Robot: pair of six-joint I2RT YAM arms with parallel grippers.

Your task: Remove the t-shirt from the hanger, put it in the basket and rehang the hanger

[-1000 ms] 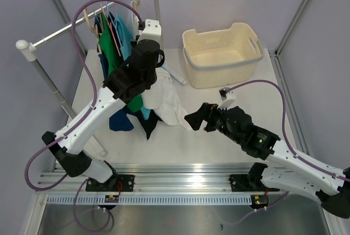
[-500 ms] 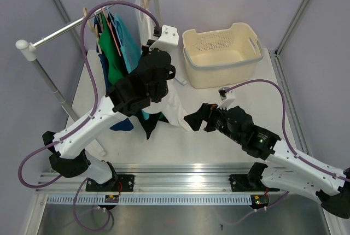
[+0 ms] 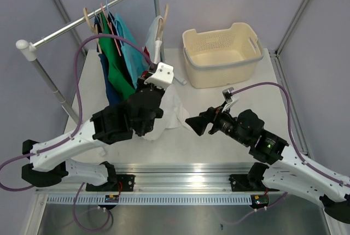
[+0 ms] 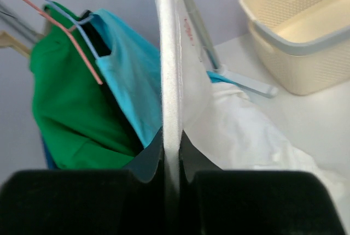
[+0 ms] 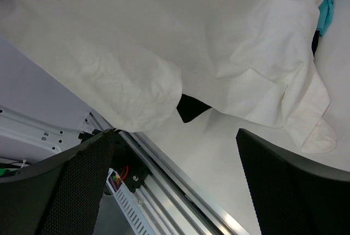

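Presently pinched: the t-shirt's hanger is clamped between the fingers of the left gripper (image 4: 172, 158).
Shirt position: hung on the hanger (image 3: 162, 24) at the back, its lower half trailed onto the table (image 3: 273, 76).
Long axis: from the hanger down toward the arms.
Right gripper (image 5: 176, 136): jaws spread, empty, aimed at the hem just to its left.
Room: the basket (image 3: 221, 54) is well apart; coloured shirts (image 3: 117, 60) are crowded at the left.

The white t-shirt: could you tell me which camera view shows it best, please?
Left wrist: the hanger runs up from the left gripper, which pinches it, and the t-shirt spreads out beside it. Top external has it partly behind that arm; right wrist shows only creased fabric.
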